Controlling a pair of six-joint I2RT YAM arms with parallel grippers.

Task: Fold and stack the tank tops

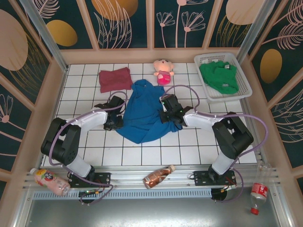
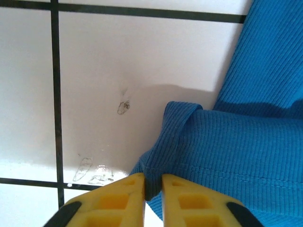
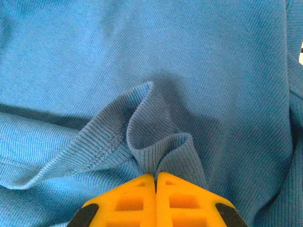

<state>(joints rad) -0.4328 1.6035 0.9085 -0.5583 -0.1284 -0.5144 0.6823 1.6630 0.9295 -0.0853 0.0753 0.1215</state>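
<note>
Bare tiles [image 1: 109, 153] lie before the blue top [image 1: 142, 118]; doll [image 1: 164, 72] (pink) and basket [image 1: 243, 76] behind.

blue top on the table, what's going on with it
Both arms hold the bright blue ribbed cloth tank top on the white tiled table: the left gripper pinches its left edge, the right gripper a fold on its right. The maroon cloth tank top lies behind it; the green cloth tank top sits in the white plastic basket.

I see a ribbed bright blue top [image 1: 144, 113], a maroon top [image 1: 115, 79], a green top [image 1: 218, 77], a white basket [image 1: 234, 94], a pink doll [image 1: 163, 72], a white table [image 1: 80, 94] gridded black, and yellow fingers [image 2: 113, 201].
</note>
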